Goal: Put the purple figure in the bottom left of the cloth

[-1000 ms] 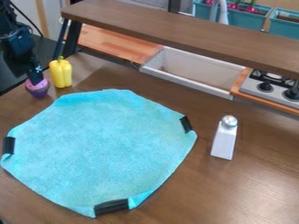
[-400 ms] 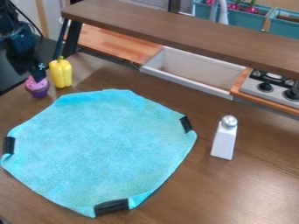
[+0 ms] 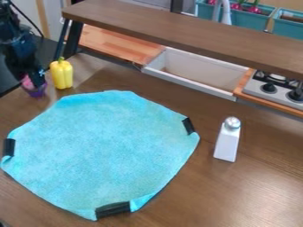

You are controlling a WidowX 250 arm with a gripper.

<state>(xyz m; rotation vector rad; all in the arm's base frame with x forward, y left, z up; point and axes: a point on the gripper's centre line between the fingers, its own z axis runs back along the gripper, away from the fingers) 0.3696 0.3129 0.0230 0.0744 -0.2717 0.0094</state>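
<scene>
Black tool hangs at the purple cupcake, beside the yellow pepper, wide or narrow I can't tell.

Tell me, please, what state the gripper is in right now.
Gripper: at the purple figure, but open, closed or holding it cannot be told.

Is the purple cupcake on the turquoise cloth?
No, the cupcake is outside the cloth, beyond its upper left edge.
</scene>
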